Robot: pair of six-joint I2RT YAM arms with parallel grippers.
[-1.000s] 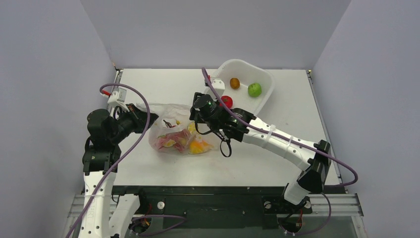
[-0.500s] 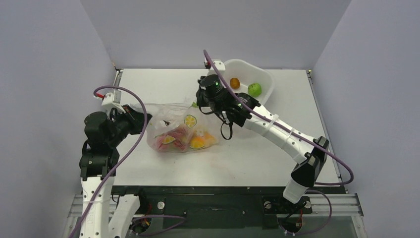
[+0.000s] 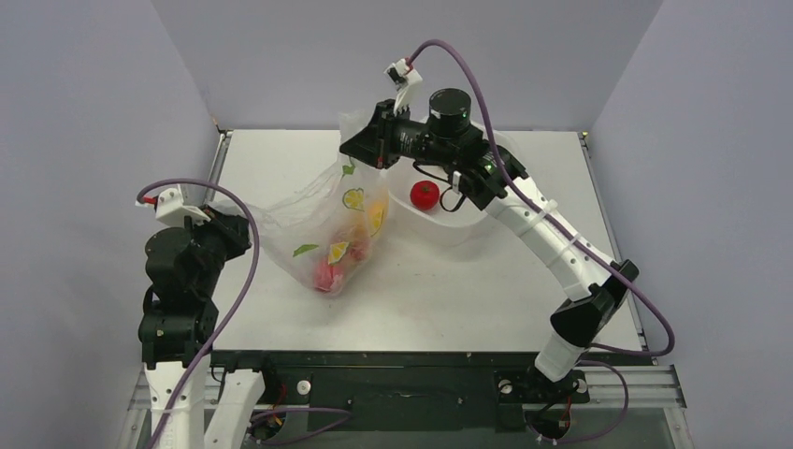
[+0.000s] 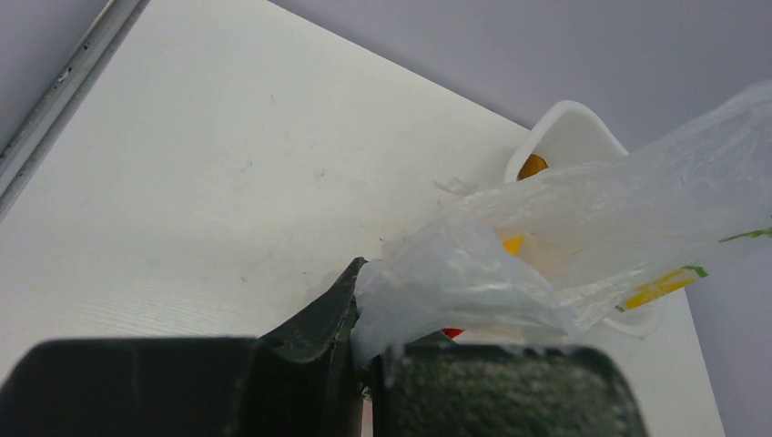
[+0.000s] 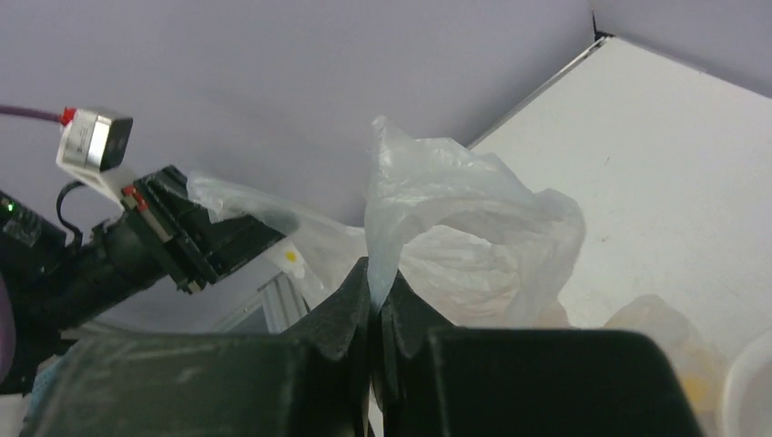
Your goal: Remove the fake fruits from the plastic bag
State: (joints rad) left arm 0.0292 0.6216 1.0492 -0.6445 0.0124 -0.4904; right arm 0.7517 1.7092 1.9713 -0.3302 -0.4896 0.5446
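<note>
The left hand and right hand each pinch the thin, crinkly translucent plastic bag.

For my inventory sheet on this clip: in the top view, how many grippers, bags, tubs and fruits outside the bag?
Grippers: 2, left gripper and right gripper, both pinching the bag
Plastic bag: 1
White tub: 1
Red fruit outside the bag: 1 (the arm hides part of the tub)
Total: 5
</note>
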